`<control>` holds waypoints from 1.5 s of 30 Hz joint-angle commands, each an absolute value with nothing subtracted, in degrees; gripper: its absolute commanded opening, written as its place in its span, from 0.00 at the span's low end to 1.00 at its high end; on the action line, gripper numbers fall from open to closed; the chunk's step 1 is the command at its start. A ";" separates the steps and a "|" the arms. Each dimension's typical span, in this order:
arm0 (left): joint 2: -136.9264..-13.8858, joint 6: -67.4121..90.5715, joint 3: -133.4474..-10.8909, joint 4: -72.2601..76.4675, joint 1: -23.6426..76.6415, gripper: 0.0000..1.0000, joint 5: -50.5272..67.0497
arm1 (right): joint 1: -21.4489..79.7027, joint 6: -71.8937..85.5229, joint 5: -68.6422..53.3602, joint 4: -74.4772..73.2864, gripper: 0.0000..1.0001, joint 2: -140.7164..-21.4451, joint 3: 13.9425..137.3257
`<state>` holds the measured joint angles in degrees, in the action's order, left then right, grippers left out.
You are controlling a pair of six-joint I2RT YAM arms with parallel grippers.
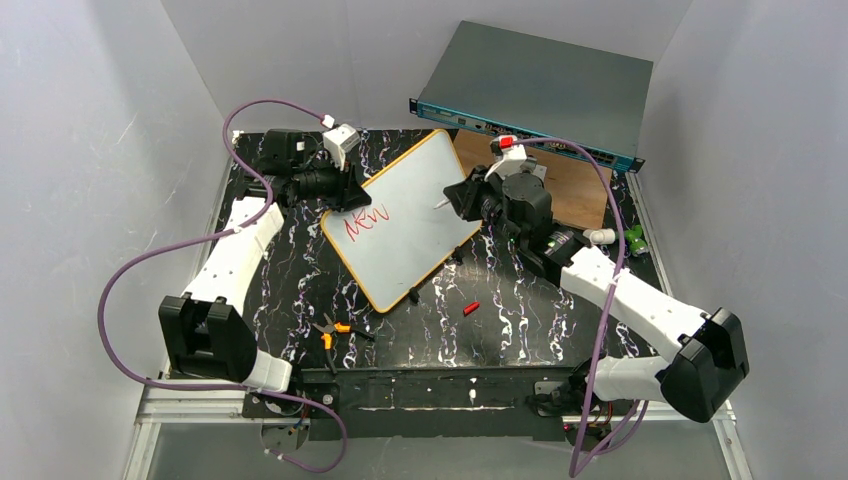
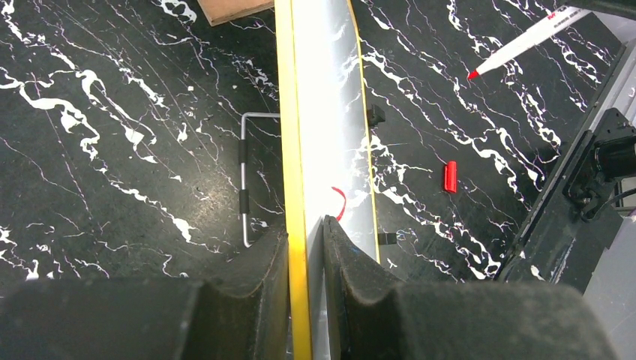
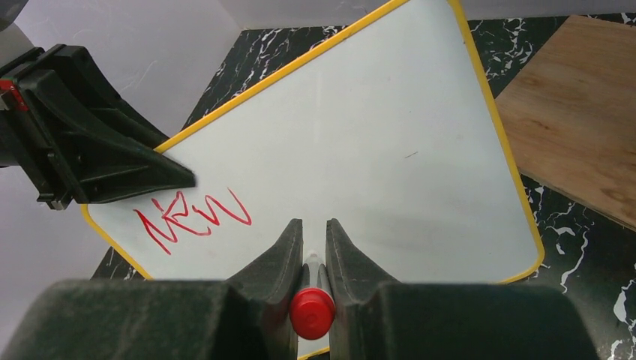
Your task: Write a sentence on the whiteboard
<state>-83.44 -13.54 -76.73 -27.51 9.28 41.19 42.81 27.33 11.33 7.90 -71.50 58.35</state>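
Where the two arms are bolted at the near edge of the tabletop [image 1: 400, 320], the left arm [image 1: 235, 255] runs up the left side and bends inward at the wrist. The right arm [image 1: 640, 305] folds at its elbow by the near right corner and slants toward the middle. Just beyond the bases, orange-handled pliers [image 1: 330, 330] lie left of centre and a red cap [image 1: 471, 308] lies right of centre.

The whiteboard [image 1: 410, 220] stands tilted at mid-table, its corners pointing at the table's edges. The left gripper [image 2: 306, 229] meets its left corner, fingers pinching the orange-yellow rim from both faces. The right gripper [image 3: 313, 236] faces the writing surface from the right, fingers pressed on a marker [image 3: 313, 311]. The sentence [image 3: 191, 217], one red scrawl reading roughly "NEW", sits by the board's left corner.

Only the left wrist view shows the board edge-on, with the marker's red tip standing apart from its face and a bent metal wire [image 2: 251, 180] on its back side. Only the right wrist view shows the marker's red end between the pads.

At the far right lies a wooden board [image 1: 575, 190], with a grey rack unit [image 1: 540, 90] at the far edge.
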 commanded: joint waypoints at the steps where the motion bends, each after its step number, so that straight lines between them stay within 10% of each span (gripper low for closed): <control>1: -79.99 -18.29 -75.81 -28.98 10.05 0.00 37.51 | 41.28 26.39 7.77 12.85 0.01 -72.30 60.23; 45: -78.75 -17.84 -74.05 -30.27 11.60 0.00 36.11 | 39.90 32.39 0.59 18.95 0.01 -87.21 71.91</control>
<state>-78.54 -13.74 -73.63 -27.09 11.07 38.30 40.12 31.27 0.89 15.59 -86.11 68.58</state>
